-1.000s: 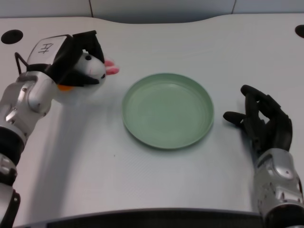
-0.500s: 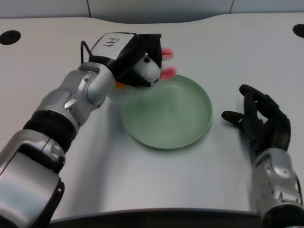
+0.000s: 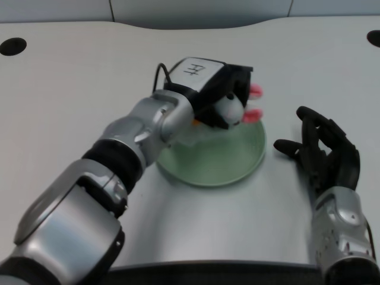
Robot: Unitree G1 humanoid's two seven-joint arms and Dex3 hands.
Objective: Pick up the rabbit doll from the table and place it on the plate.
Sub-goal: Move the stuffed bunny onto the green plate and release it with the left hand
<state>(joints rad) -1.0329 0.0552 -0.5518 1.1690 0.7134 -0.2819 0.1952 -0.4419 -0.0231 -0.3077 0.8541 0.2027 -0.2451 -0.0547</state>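
My left hand [image 3: 217, 92] grips the rabbit doll [image 3: 230, 110], a small white plush with pink ears that stick out to the right. The hand and doll hang over the far part of the green plate [image 3: 228, 163], whose left side my silver forearm covers. Most of the doll's body is hidden under the black fingers; a bit of orange shows below them. Whether the doll touches the plate I cannot tell.
My right hand [image 3: 323, 151] rests on the white table just right of the plate's rim. Dark round holes sit at the table's far left [image 3: 13, 46] and far right [image 3: 374, 38] corners.
My left hand has carried the rabbit doll rightward, from the plate's far-left rim to above its far middle. The right hand stays put.
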